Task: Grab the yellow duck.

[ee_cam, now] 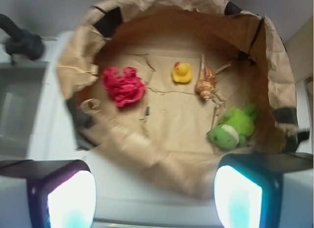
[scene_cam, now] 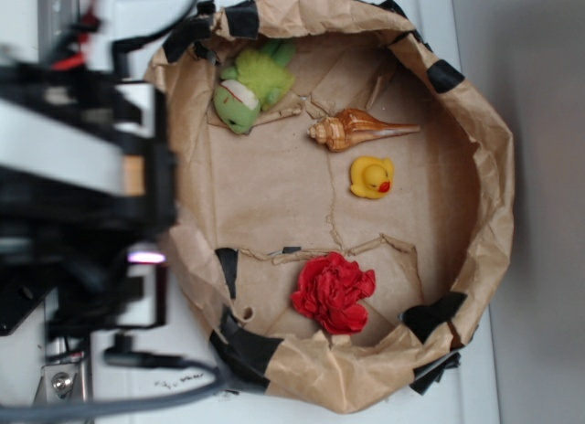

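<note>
A white bench carries a round basin of crumpled brown paper, its rim patched with black tape. The robot arm stands at the left of the exterior view, blurred, outside the basin. The end effector is open: its two pads sit well apart at the bottom of the wrist view, over the near rim and clear of every toy. Inside lie a red crumpled cloth, a green plush toy, a spiral seashell and the yellow duck. The duck sits just beside the seashell, apparently not touching, right of the basin's centre. Its beak points toward the lower right of the exterior view; its compact body shows no clear long axis. No writing is legible.
</note>
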You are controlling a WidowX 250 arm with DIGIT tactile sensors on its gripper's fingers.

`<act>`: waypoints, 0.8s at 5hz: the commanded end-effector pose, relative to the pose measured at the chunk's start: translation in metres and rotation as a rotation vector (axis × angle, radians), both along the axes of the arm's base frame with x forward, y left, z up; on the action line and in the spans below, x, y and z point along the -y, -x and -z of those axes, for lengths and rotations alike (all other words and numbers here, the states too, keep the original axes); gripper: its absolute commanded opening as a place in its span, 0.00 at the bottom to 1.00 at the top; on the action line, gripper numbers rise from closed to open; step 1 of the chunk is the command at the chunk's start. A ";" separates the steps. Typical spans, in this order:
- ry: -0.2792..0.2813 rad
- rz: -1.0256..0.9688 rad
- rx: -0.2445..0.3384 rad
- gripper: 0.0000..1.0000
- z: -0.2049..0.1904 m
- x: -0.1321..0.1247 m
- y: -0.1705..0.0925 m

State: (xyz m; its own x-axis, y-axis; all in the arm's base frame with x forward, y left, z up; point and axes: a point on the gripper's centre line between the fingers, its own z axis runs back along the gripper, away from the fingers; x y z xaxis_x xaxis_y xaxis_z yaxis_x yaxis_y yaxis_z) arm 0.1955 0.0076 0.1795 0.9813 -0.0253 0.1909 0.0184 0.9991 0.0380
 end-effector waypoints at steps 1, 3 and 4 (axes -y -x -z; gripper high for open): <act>-0.004 0.113 -0.017 1.00 0.047 -0.019 -0.070; -0.039 0.435 0.049 1.00 0.106 0.004 -0.100; -0.022 0.494 0.064 1.00 0.111 0.012 -0.104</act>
